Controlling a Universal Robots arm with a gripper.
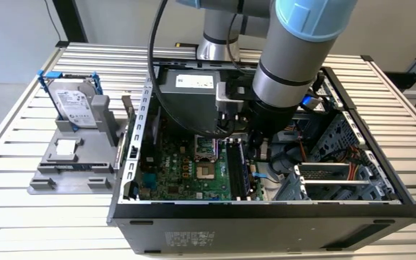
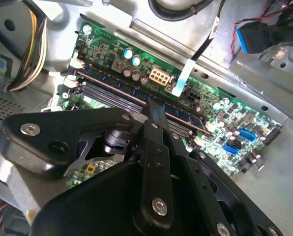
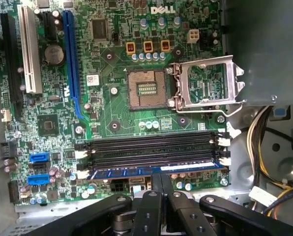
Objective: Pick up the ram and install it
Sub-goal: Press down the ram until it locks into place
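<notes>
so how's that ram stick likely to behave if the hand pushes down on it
The long thin blue circuit-board ram stick stands on edge in the outermost black slot, so it probably stays stiff under a straight push but may tilt under a skewed one. Held by the black hand at mid-length, its ends could seat unevenly. It looks light and fragile.

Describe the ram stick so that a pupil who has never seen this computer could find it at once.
Start at the open computer case and look down at its green motherboard. Near one edge lies a row of long black memory slots. The ram stands in the outermost slot, just in front of the gripper; unlike its bare black neighbours, it is a thin blue-edged board.
</notes>
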